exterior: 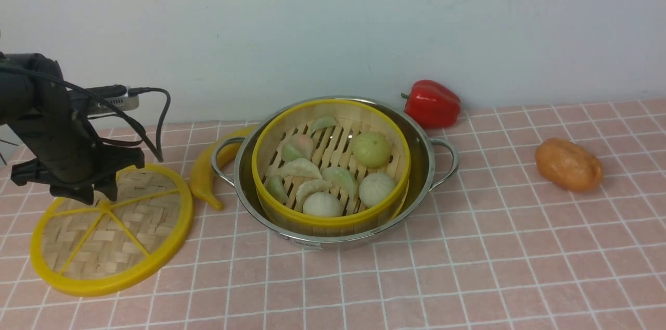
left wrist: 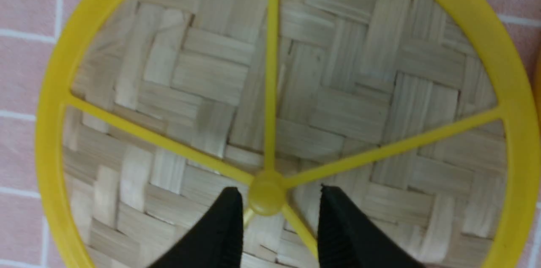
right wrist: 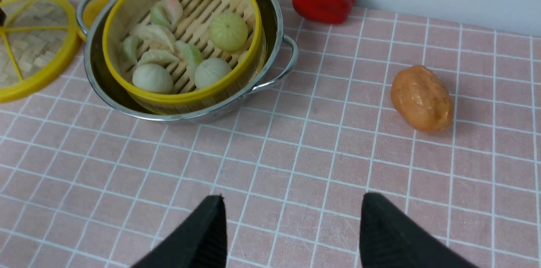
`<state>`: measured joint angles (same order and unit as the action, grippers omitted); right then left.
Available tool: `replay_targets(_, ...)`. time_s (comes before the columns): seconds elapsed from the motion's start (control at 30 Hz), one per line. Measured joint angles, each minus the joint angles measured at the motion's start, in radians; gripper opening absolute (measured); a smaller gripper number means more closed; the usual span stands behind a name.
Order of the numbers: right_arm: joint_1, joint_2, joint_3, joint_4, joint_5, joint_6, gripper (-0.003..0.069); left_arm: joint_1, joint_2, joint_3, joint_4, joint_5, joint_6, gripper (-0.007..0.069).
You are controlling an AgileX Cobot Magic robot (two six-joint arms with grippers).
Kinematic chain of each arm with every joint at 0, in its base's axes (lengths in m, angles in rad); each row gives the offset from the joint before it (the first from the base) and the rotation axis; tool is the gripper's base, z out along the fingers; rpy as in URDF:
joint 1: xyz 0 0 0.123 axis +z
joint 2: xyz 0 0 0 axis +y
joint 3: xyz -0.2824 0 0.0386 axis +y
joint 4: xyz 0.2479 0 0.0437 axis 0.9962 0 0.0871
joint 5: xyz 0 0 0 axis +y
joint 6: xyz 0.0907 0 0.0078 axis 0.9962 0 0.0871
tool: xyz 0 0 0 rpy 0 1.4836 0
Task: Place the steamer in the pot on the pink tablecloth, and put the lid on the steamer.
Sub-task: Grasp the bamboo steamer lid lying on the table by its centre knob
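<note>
The steamer [exterior: 333,149], a bamboo basket with toy dumplings and buns, sits inside the steel pot [exterior: 422,149] on the pink tablecloth [exterior: 468,267]. The woven lid [exterior: 112,231] lies flat on the cloth to the pot's left. My left gripper [exterior: 99,195] is down over the lid's centre. In the left wrist view the left gripper [left wrist: 279,192] is open, its fingers either side of the yellow hub [left wrist: 266,195], with a gap on one side. My right gripper [right wrist: 291,204] is open above bare cloth, well short of the pot [right wrist: 270,10] and steamer [right wrist: 181,35]; the front view does not show it.
A yellow banana [exterior: 205,174] lies between the lid and the pot, touching the pot's left handle. A red pepper [exterior: 432,103] rests by the back wall behind the pot. An orange potato [exterior: 568,164] sits on the right of the cloth.
</note>
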<state>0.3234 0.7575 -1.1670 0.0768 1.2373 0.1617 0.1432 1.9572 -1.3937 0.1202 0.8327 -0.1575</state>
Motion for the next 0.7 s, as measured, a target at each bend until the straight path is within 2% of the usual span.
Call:
replay_targets(0.53,0.000,-0.011,0.000,0.000,0.000,0.012,0.0421,0.000,0.067,-0.003,0.013,-0.016,-0.007,0.0242)
replay_targets(0.7,0.000,-0.012,0.000,0.000,0.000,0.014,0.0421,0.000,0.067,-0.006,0.013,-0.022,-0.008,0.0195)
